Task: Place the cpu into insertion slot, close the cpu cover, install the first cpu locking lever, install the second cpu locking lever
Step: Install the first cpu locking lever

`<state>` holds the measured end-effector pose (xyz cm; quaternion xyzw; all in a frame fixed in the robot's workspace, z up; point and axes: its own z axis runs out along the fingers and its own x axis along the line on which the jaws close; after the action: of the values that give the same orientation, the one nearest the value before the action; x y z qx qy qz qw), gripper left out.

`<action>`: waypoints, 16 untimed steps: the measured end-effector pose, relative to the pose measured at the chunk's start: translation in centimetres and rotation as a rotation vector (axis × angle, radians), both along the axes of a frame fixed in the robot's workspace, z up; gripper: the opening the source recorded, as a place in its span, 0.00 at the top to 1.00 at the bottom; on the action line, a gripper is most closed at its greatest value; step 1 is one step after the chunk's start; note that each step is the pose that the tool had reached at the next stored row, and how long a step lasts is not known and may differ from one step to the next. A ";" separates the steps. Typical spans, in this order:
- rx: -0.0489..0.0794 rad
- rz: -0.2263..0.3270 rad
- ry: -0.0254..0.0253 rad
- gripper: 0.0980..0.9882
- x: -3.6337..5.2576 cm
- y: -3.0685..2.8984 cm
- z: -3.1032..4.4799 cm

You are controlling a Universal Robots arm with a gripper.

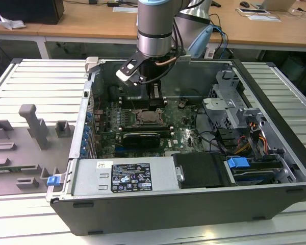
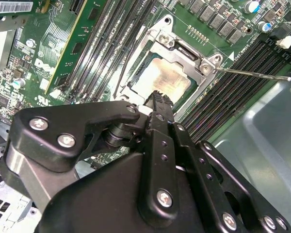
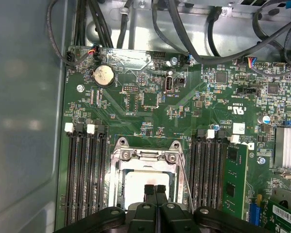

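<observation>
The cpu [image 3: 135, 187] lies in the insertion slot [image 1: 149, 118], its pale face [image 2: 164, 80] showing through the window of the cpu cover [image 3: 148, 155]. That silver cover [image 2: 184, 52] lies flat over the chip. A thin metal locking lever [image 2: 252, 74] juts out from the socket's corner, and a second lever [image 3: 185, 182] runs along one side of the socket. My gripper [image 3: 155, 187] hovers just above the chip's edge, shut with its fingers pressed together and nothing between them. The arm reaches down into the case, gripper [image 1: 154, 99] just behind the socket.
Long black memory slots [image 3: 85, 170] flank the socket on both sides. A long black card [image 1: 141, 138] lies in front of it. The case wall [image 3: 24, 121] is close by. Drive cage and cables [image 1: 234, 117] fill the exterior view's right; grey fixtures [image 1: 33, 125] stand at its left.
</observation>
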<state>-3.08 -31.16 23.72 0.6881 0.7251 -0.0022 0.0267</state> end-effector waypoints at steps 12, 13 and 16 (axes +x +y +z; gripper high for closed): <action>-0.006 0.000 0.0000 0.99 0.00 0.01 2.05; -0.007 0.000 0.0001 0.99 0.00 0.01 2.44; -0.010 -0.001 0.0000 0.99 0.00 0.01 2.95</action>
<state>-3.08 -31.15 26.67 0.6882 0.7249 -0.0058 0.0301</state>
